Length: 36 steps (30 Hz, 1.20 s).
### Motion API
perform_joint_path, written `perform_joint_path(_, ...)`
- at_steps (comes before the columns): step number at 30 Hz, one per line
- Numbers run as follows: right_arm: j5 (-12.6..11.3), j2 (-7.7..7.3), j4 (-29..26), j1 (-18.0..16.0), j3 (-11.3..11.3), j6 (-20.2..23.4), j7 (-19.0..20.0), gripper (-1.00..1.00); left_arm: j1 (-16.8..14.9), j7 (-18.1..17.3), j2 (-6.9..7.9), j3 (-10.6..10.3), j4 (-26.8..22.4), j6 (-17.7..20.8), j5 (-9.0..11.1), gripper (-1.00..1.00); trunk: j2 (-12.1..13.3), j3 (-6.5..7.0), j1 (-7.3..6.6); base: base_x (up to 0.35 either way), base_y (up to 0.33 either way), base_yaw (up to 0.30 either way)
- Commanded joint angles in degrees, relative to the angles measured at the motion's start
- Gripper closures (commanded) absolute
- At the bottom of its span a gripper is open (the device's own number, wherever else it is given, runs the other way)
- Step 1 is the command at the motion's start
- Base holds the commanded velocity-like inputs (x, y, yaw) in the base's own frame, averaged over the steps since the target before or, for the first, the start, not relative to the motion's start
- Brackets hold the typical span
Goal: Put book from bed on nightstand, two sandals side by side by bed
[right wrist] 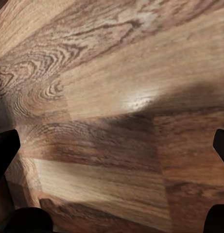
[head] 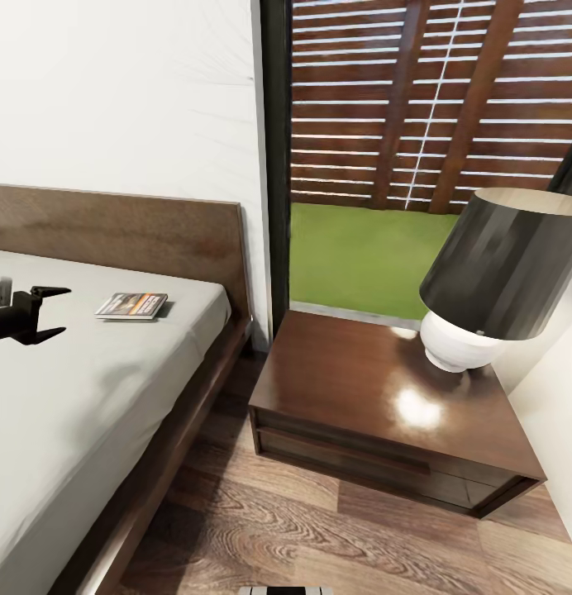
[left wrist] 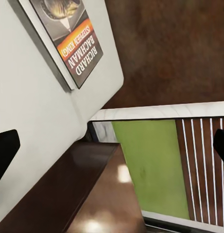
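Two tools here: the right tool [right wrist: 112, 160] hangs over bare wood floor [right wrist: 116, 73], fingers apart, nothing between them. Left tool [head: 48, 312] hovers over the bed [head: 63, 397], fingers spread, just short of the book [head: 131, 306] lying flat near the mattress's headboard-side corner. Nightstand [head: 352, 388] beside the bed carries a lamp [head: 493, 273].

Bare mattress lies open between the left gripper [head: 54, 312] and the book [head: 131, 305], while the lamp [head: 493, 277] crowds the nightstand [head: 344, 388] top's far right, leaving its left half free.
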Motion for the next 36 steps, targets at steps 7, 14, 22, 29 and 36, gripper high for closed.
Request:
perform_joint_path(7, -0.61, 0.0, 0.15, -0.08, 0.23, 0.52, 0.33, -1.0, -0.03, 0.56, -0.06, -0.03, 0.06, 0.23, 0.46, -1.0, -0.02, -0.05, -0.01, 0.0, 0.0, 0.0)
perform_joint_path(14, -0.61, 0.04, 0.15, -0.09, 0.3, 0.5, 0.33, -1.0, 0.01, 0.59, -0.17, -0.11, 0.1, 0.24, 0.44, -1.0, -0.02, -0.05, -0.01, 0.0, 0.0, 0.0)
perform_joint_path(22, -0.61, 0.05, 0.15, -0.09, 0.36, 0.47, 0.33, -1.0, -0.02, 0.59, -0.19, -0.15, 0.11, 0.24, 0.44, -1.0, -0.02, -0.05, -0.01, 0.057, 0.0, 0.0)
perform_joint_path(29, -0.61, 0.05, 0.15, -0.09, 0.39, 0.45, 0.33, -1.0, -0.03, 0.59, -0.19, -0.14, 0.11, 0.24, 0.44, -1.0, -0.02, -0.05, -0.01, 0.103, 0.0, 0.0)
perform_joint_path(36, -0.61, 0.05, 0.15, -0.09, 0.4, 0.43, 0.3, -1.0, 0.01, 0.59, -0.19, -0.2, 0.11, 0.24, 0.44, -1.0, -0.02, -0.05, -0.01, 0.111, 0.0, 0.0)
